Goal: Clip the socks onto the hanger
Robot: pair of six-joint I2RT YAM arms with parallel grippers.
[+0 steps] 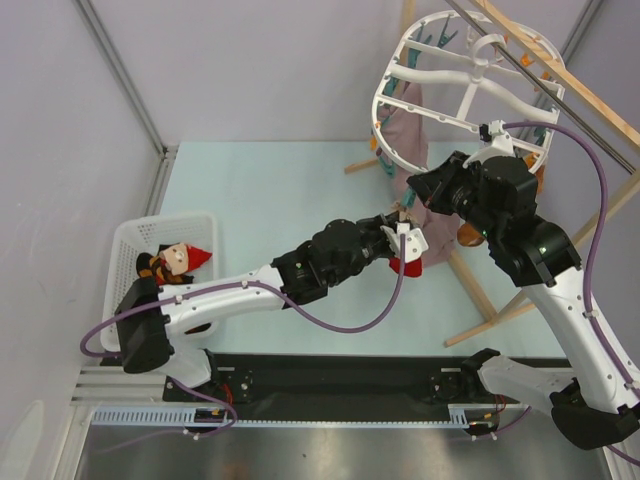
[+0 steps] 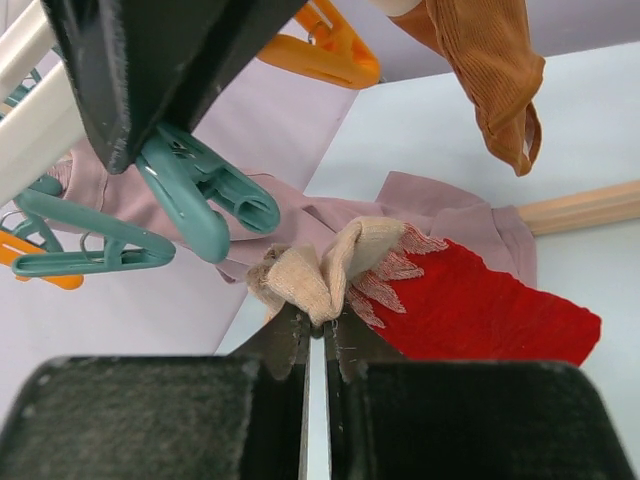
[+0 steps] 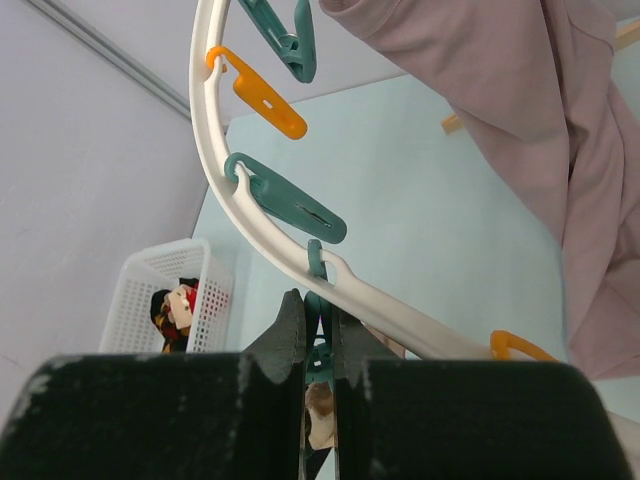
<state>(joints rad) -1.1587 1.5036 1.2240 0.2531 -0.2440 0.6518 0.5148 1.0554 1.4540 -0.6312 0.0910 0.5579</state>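
The white round hanger [image 1: 440, 70] hangs from the wooden rack at the back right. My left gripper [image 1: 405, 228] is shut on the beige cuff [image 2: 318, 272] of a red sock [image 2: 480, 310] and holds it up under the ring. My right gripper [image 1: 415, 195] is shut on a teal clip [image 3: 318, 322] that dangles from the ring [image 3: 262, 232], just above the cuff. A small doll with a red pointed hat lies in the white basket [image 1: 135, 232]; it also shows in the right wrist view [image 3: 162, 312].
A mauve-pink cloth [image 1: 415, 130] and an orange-brown garment [image 2: 492, 60] hang from the ring beside my grippers. More teal clips [image 2: 205, 195] and orange clips [image 2: 330, 48] dangle close by. Wooden rack poles [image 1: 565, 85] and legs [image 1: 490, 300] stand at the right.
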